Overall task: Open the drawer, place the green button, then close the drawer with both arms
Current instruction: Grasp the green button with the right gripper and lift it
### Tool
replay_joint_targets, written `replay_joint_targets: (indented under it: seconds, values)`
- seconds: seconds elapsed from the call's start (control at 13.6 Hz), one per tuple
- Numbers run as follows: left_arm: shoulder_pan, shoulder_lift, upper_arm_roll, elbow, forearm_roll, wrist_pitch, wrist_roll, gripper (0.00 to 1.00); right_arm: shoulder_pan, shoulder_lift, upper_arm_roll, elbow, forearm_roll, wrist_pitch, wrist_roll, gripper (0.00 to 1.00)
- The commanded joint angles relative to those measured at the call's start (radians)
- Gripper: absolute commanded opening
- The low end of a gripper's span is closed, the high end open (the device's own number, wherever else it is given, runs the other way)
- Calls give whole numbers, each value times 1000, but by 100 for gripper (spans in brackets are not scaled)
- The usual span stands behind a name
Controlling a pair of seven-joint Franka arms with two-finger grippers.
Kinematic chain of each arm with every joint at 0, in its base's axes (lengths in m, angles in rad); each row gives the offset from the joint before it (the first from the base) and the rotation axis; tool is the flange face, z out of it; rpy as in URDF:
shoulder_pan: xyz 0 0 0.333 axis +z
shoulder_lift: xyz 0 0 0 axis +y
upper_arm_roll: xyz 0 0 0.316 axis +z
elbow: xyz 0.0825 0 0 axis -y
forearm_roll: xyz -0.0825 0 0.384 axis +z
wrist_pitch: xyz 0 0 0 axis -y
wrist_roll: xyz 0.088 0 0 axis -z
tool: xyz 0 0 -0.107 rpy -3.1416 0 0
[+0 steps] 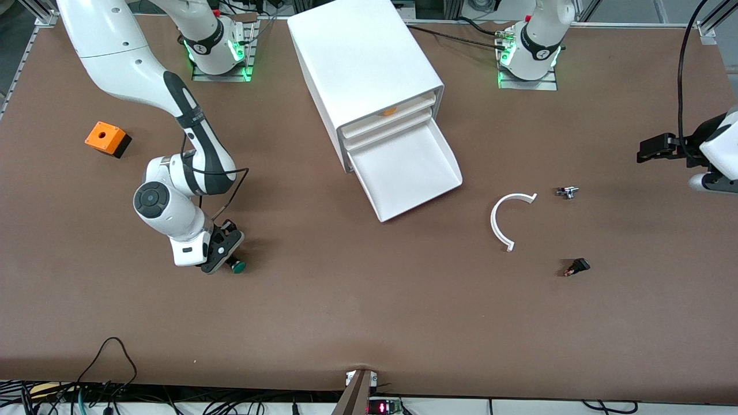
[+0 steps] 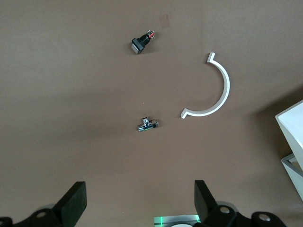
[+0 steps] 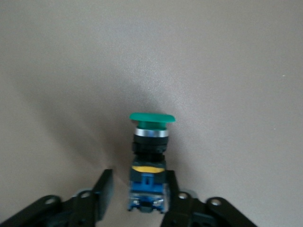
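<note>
Your brown worktop (image 1: 357, 311) carries the white cabinet (image 1: 363, 63) near the arms' bases, and its lowest drawer (image 1: 412, 173) is pulled out, the white tray bare. The right arm reaches down at its own end of the worktop, nearer the front camera than the orange box (image 1: 106, 138). The right claw (image 1: 225, 253) sits low on the worktop, fingers parted, with the button (image 3: 149, 161) lying between them; one finger looks right against its body, the other stands off. The left claw (image 2: 139, 203) hangs wide open and holding nothing over the worktop at its own end, above a white curved piece (image 1: 507, 219), a small metal part (image 1: 568, 192) and a black switch (image 1: 578, 267).
</note>
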Motion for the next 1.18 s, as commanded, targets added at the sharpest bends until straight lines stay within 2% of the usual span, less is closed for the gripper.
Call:
replay_joint_targets:
  seconds: [0.0, 0.07, 0.37, 0.59, 0.73, 0.96, 1.1]
  values:
    - [-2, 0, -16, -21, 36, 20, 26, 100, -2, -1, 0, 6, 3, 10, -28, 9]
    - [-2, 6, -18, -22, 36, 23, 26, 100, -2, -2, 0, 8, 5, 9, -28, 0]
    - [-9, 12, -21, -22, 19, 23, 18, 100, 3, -13, 3, 37, 28, -50, -16, 0]
    - [-5, 19, -21, -25, 17, 23, 21, 100, 6, -40, 50, 123, 124, -244, 77, 0]
    - [4, 26, -19, -24, 17, 23, 26, 100, 13, -63, 96, 170, 129, -351, 195, 0]
    - [8, 32, -19, -24, 17, 21, 27, 100, 35, -73, 208, 253, 105, -474, 445, 0]
    - [7, 34, -19, -24, 20, 21, 29, 100, 141, -74, 218, 286, 66, -501, 655, 0]
